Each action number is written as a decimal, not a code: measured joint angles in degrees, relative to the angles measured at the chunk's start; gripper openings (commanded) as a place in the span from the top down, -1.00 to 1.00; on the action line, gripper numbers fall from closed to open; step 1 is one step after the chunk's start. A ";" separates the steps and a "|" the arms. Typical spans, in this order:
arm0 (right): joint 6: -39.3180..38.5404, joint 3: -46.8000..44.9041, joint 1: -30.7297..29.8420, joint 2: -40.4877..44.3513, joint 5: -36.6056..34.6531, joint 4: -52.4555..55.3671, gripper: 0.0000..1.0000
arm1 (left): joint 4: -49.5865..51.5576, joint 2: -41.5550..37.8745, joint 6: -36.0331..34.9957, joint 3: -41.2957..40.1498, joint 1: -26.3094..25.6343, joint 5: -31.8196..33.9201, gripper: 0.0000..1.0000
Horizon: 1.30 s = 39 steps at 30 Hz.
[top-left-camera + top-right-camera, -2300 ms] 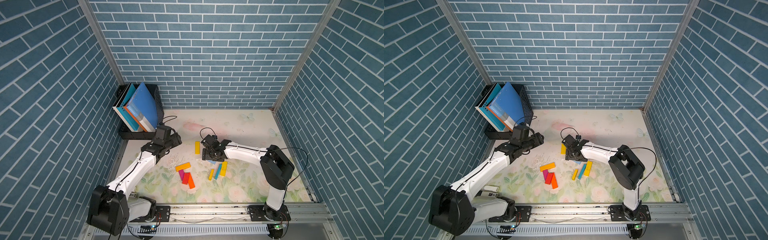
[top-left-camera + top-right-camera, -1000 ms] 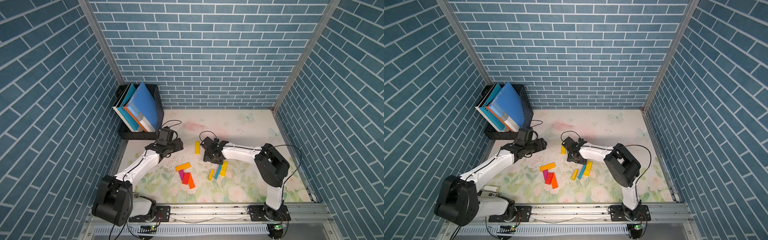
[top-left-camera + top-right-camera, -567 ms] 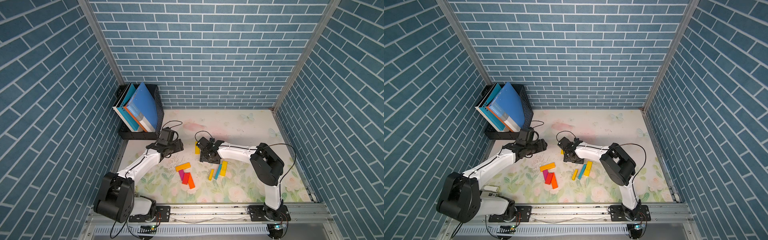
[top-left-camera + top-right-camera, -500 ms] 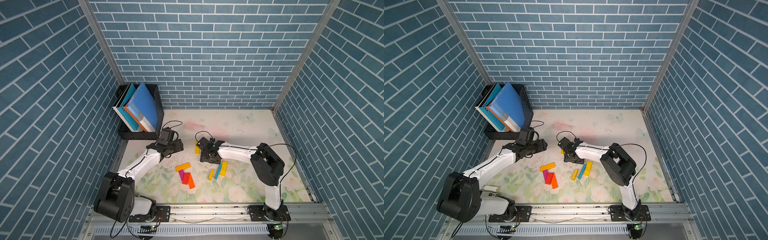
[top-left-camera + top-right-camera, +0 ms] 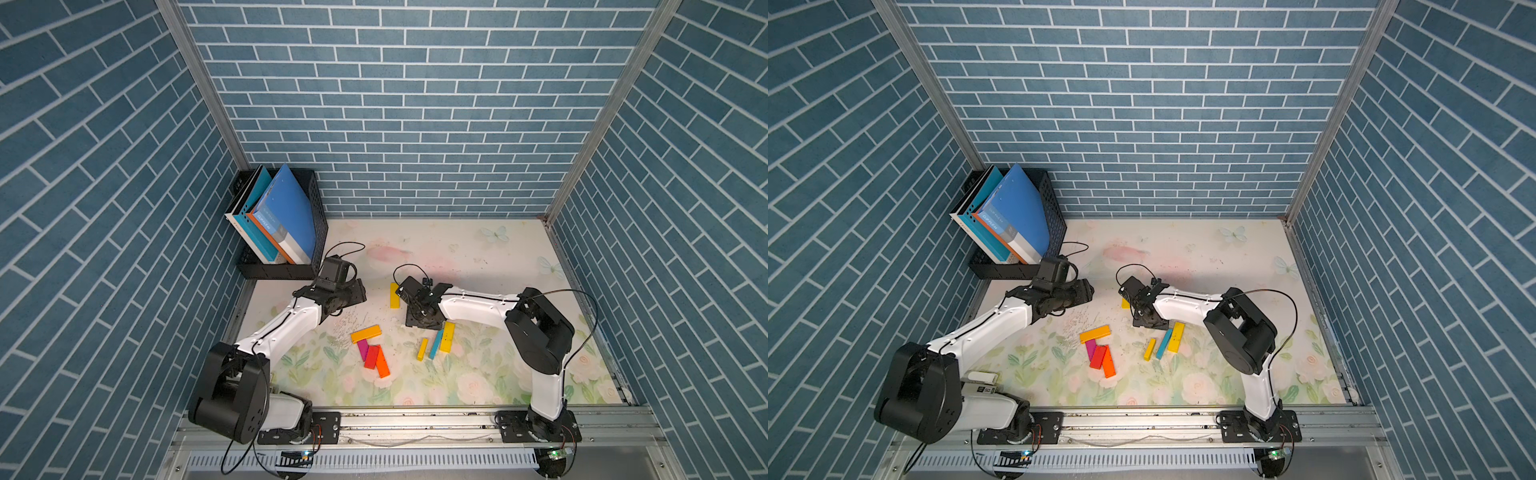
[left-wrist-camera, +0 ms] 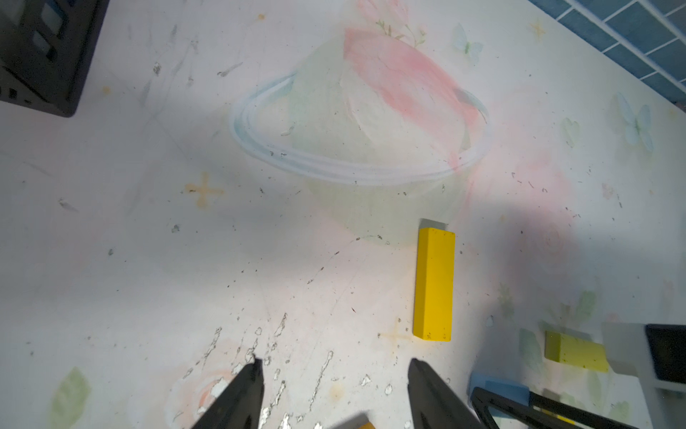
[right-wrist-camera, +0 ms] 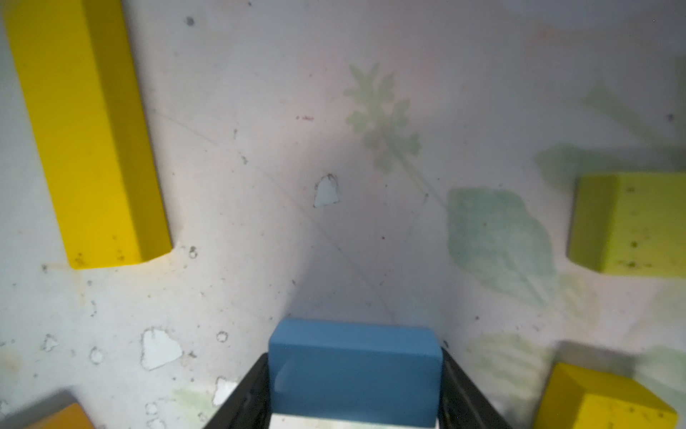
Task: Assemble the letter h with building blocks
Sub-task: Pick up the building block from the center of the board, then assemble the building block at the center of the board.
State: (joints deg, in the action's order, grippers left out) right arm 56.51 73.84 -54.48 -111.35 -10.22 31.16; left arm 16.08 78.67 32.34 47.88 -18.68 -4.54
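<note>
My right gripper [image 7: 354, 358] is shut on a light blue block [image 7: 354, 367], one black finger against each side, low over the mat; both top views show it [image 5: 424, 320] [image 5: 1148, 322]. A long yellow block [image 5: 394, 295] [image 6: 434, 284] [image 7: 85, 130] lies just to its left. Beside it on the other side lie a yellow block [image 5: 447, 337], a teal one [image 5: 436, 344] and a small yellow one [image 5: 422, 349]. A yellow-orange block [image 5: 365, 333], a magenta [image 5: 362, 349], a red [image 5: 371, 357] and an orange one [image 5: 382, 364] cluster nearer the front. My left gripper [image 6: 334, 366] [image 5: 359, 293] is open and holds nothing.
A black rack [image 5: 282, 270] with big blue books [image 5: 286, 212] stands at the back left, close behind my left wrist. Cables loop over both wrists. Brick-patterned walls close off three sides, and a metal rail [image 5: 415, 424] runs along the front.
My right wrist has come down a little over the light blue block. My left arm has come down a little and is still moving.
</note>
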 measured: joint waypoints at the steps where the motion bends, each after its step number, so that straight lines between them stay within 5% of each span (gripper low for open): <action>1: -0.13 0.24 -0.15 -0.02 0.17 0.04 0.08 | 0.28 0.17 0.07 0.02 0.04 0.68 -0.32; 19: -2.67 16.68 -2.36 -10.95 1.60 3.10 0.11 | 1.95 0.83 0.72 0.72 2.36 1.29 -0.31; 28: -4.07 21.24 -2.03 -14.01 1.01 4.76 -0.33 | 2.05 1.18 0.55 0.72 2.38 0.79 -0.31; 39: -4.55 21.31 -2.03 -14.01 0.44 5.95 -0.15 | 2.03 1.18 0.39 0.72 2.38 0.33 -0.32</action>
State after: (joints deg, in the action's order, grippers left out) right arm 51.96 95.15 -56.51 -125.36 -9.78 37.10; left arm 18.11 79.85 32.73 48.60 -16.29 -4.21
